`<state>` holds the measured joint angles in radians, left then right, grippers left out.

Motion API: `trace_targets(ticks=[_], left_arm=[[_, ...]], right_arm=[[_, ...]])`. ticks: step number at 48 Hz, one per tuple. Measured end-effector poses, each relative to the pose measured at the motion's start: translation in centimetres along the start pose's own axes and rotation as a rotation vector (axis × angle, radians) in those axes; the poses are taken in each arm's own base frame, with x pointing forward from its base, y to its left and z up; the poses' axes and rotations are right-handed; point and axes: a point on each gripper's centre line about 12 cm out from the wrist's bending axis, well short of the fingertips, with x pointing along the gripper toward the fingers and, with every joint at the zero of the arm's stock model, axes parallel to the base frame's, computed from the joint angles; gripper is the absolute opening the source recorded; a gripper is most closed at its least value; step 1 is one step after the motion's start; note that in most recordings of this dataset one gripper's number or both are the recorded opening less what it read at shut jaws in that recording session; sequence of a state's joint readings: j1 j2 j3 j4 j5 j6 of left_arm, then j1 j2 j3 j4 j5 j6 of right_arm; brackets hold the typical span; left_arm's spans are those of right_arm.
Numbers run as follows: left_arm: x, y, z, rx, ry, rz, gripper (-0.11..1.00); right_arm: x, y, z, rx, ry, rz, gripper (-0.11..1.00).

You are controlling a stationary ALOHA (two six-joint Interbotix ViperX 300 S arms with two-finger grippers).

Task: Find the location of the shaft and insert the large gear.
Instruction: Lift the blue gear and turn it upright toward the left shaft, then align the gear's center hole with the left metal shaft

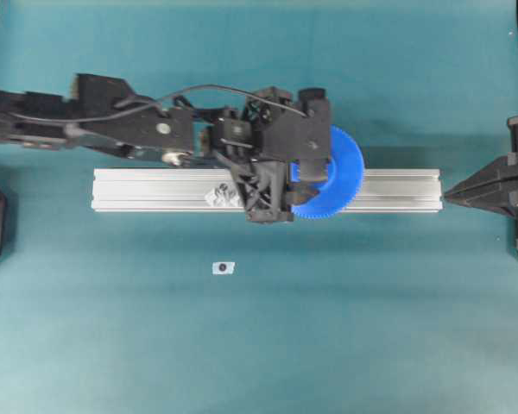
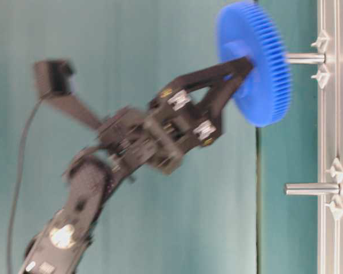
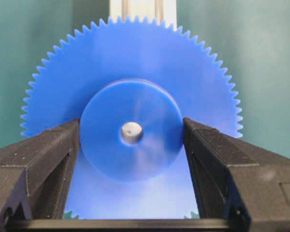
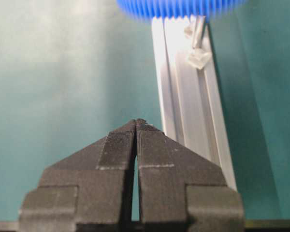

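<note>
Teal worktop (image 1: 86, 345) all round, with an aluminium rail (image 1: 155, 190) lying across it. Left end effector (image 3: 131, 133) grips the large gear (image 3: 130, 92) by its hub, centre hole lined up on the shaft (image 2: 304, 57). Right end effector (image 4: 136, 126) sits closed, empty, just off the rail's end.

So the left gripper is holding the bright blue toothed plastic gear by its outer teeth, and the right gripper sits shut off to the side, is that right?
Not quite. The left gripper clamps the bright blue toothed plastic gear by its raised round hub, not the teeth, as the left wrist view shows. The right gripper is indeed shut, off to the side.
</note>
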<state>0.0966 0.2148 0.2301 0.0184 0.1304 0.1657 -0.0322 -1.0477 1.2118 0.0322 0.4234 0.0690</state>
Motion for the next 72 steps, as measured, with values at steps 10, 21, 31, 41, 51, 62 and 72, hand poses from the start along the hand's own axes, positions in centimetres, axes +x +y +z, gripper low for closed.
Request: trace_targets(ticks=[10, 21, 31, 41, 51, 62, 72], left_arm=[[1.8, 0.9, -0.6, -0.011, 0.018, 0.014, 0.71], [1.9, 1.6, -0.8, -0.019, 0.025, 0.024, 0.71], [1.9, 1.9, -0.9, -0.022, 0.032, 0.028, 0.71], [2.0, 1.4, -0.7, -0.020, 0.039, 0.019, 0.71], [2.0, 0.0, -0.5, -0.010, 0.056, -0.008, 0.71], [2.0, -0.9, -0.5, -0.002, 0.066, -0.023, 0.71], [2.1, -0.4, -0.6, -0.006, 0.069, -0.016, 0.71]], right_arm=[[-0.1, 0.0, 0.0, 0.001, -0.002, -0.001, 0.02], [-0.2, 0.0, 0.0, -0.001, -0.009, -0.001, 0.02], [-0.3, 0.0, -0.2, -0.001, -0.014, 0.000, 0.02], [-0.2, -0.1, -0.4, 0.000, -0.008, -0.002, 0.02], [-0.2, -0.1, -0.4, 0.003, -0.014, -0.003, 0.02], [-0.1, -0.1, -0.5, 0.001, -0.019, -0.003, 0.02], [-0.1, -0.2, -0.5, 0.002, -0.022, -0.004, 0.02]])
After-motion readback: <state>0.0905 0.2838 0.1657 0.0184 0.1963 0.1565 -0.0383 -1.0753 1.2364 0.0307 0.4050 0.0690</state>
